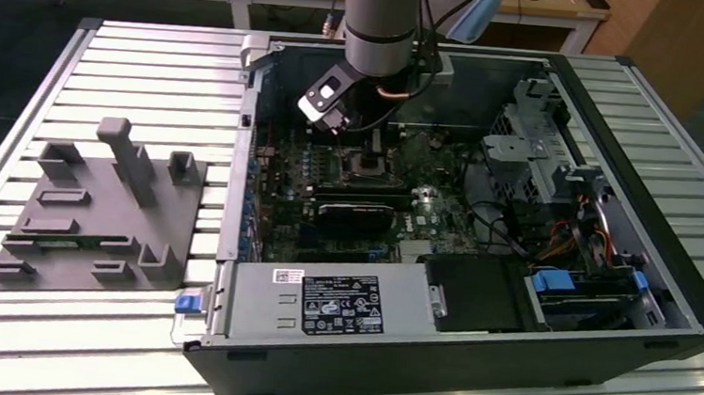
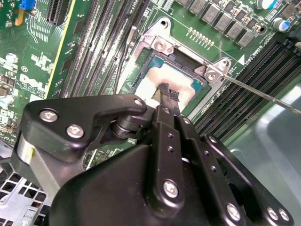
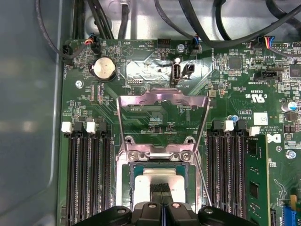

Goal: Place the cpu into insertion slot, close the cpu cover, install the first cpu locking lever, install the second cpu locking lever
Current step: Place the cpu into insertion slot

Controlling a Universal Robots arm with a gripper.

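Fingers (image 2: 165,123) pinched together, we see, the gripper (image 2: 168,92) hanging tips-down inside the open computer case (image 1: 647,277), over the motherboard (image 3: 155,66). We've got the cpu cover (image 3: 162,100) swung open, off the insertion slot (image 3: 128,183), and the cpu (image 2: 157,77) sits in that slot, right under the fingertips; whether they touch its pale top we can't tell

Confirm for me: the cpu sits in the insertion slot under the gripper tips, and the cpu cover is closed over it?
No, the cpu cover is open, swung back off the insertion slot; the first wrist view shows it. The cpu does sit in the slot under the gripper tips.
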